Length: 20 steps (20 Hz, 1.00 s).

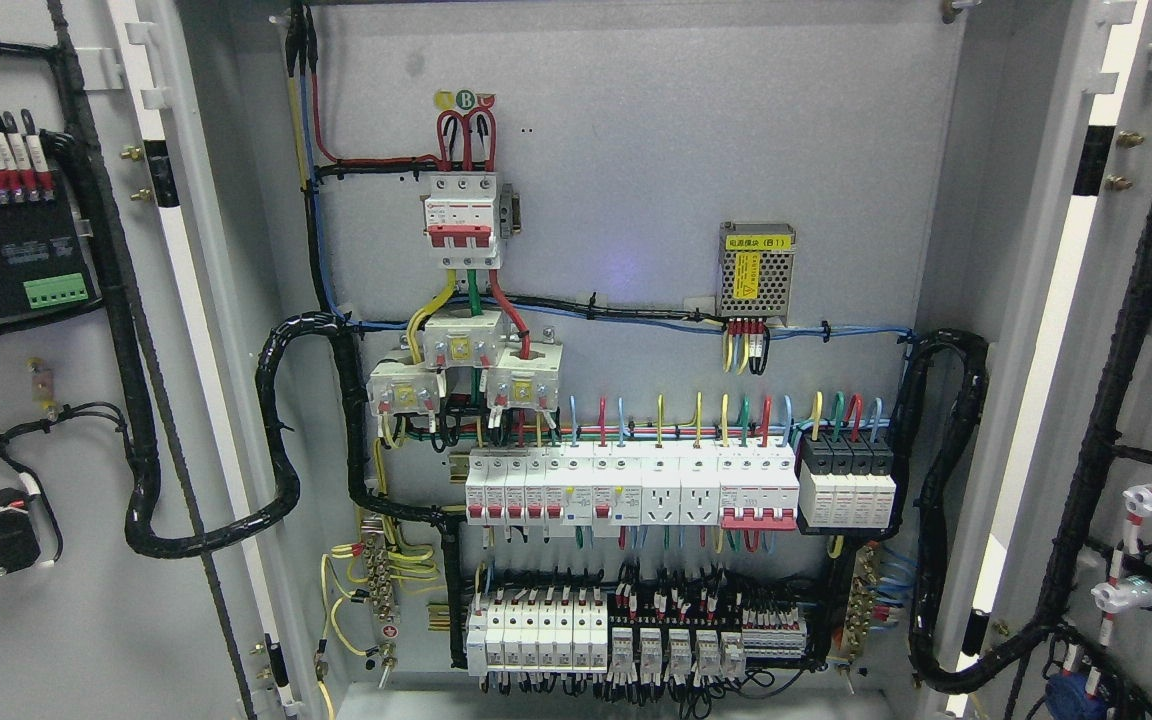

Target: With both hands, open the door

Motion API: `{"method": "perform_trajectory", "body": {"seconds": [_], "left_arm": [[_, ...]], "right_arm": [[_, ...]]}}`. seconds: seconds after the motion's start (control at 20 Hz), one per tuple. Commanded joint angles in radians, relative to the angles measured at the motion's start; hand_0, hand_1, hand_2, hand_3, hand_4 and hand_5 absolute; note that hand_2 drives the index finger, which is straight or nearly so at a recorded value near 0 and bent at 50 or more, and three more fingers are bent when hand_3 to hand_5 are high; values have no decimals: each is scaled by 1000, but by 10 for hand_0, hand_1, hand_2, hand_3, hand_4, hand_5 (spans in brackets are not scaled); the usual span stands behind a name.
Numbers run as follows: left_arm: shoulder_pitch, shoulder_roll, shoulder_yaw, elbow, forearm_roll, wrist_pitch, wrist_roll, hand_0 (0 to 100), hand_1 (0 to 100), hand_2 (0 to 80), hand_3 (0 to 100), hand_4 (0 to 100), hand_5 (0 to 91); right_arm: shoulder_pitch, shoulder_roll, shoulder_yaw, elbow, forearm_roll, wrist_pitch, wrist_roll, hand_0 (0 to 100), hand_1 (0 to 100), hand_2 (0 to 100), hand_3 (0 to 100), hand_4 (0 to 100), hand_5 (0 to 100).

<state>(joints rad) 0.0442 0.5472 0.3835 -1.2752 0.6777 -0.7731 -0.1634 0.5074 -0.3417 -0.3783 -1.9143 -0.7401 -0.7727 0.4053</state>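
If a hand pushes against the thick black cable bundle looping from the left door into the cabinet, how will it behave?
The black cable bundle would probably flex and spring back, since it hangs in a loose loop. It likely feels fairly stiff, being thick and wrapped. It seems tied to the left door, so it should shift rather than come free. No robot hand is in view.

An industrial electrical room or training workshop, probably, since only an open grey steel electrical cabinet (pixel 636 120) fills the view. At twelve o'clock sits a red-and-white main breaker (pixel 462 222); at six o'clock, rows of circuit breakers (pixel 626 490) and relays (pixel 676 650). A mesh-cased power supply (pixel 756 272) hangs at two o'clock. Both doors, left door (pixel 86 620) at nine o'clock and right door (pixel 1151 330) at three, carry black cable looms (pixel 276 440).
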Motion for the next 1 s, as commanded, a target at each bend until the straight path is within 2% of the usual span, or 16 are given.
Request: {"method": "perform_trajectory", "body": {"seconds": [0.0, 0.6, 0.95], "left_arm": [[-1, 10, 0, 39, 2, -334, 1, 0, 0, 0, 0, 0, 0], [2, 10, -2, 1, 6, -336, 1, 0, 0, 0, 0, 0, 0], [26, 11, -18, -99, 5, -336, 2, 0, 0, 0, 0, 0, 0]], "right_arm": [[2, 0, -16, 15, -1, 0, 0, 383, 0, 0, 0, 0, 0], [0, 0, -19, 23, -24, 0, 0, 383, 0, 0, 0, 0, 0], [10, -14, 25, -6, -24, -3, 4, 383, 0, 0, 0, 0, 0]]}}
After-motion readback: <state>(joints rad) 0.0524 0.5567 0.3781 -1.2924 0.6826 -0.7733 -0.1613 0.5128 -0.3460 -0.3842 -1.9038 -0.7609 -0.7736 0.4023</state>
